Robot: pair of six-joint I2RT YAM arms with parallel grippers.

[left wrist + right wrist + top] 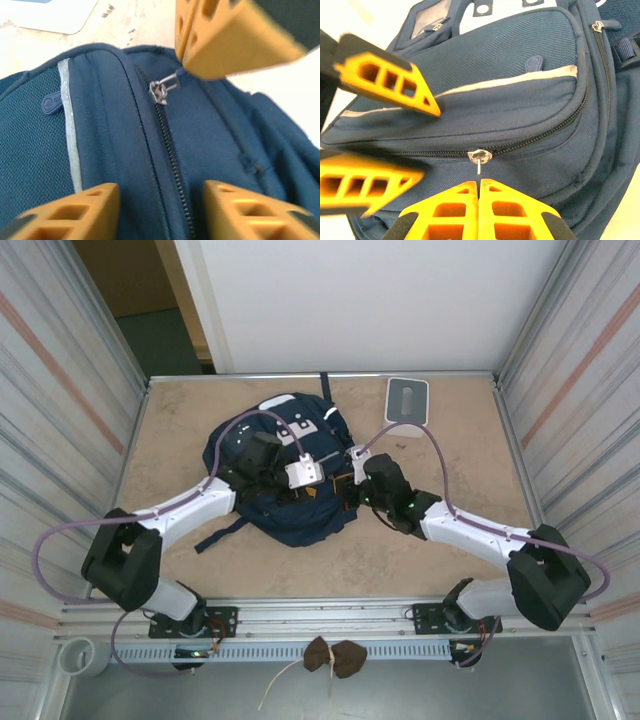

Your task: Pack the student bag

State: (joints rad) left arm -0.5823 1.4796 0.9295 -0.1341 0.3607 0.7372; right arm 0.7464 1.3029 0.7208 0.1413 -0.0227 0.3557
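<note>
The student bag (290, 520), a large navy-blue fabric backpack with white and grey patches, lies flat in the middle of the sandy-brown desk (450, 450), its handle end towards the far wall. A thin reflective stripe (70, 130) borders its mesh front pocket. Beside that stripe runs the black-toothed zipper (172, 165) of a bigger compartment. Its teeth look meshed along the stretch that shows, so I judge this compartment closed and nothing packed through it yet.

The small silver metal zip pull (479, 167) sticks out from the slider towards the right hand (479, 182). That hand's orange fingers are pressed together on the tip of the pull. Pinching it this way gives a firm hold for drawing the slider along the track, probably to open the compartment.

The left hand (161, 187) stands spread, one orange finger on each side of the zipper line, a little along from the slider. Placed so, it could press or clamp the fabric and stop the soft bag from sliding or bunching under a tug. Whether its pads touch the cloth I cannot tell.

Well apart, by the far edge of the desk, lies a small flat white-grey box (407, 400), possibly something to go inside.
</note>
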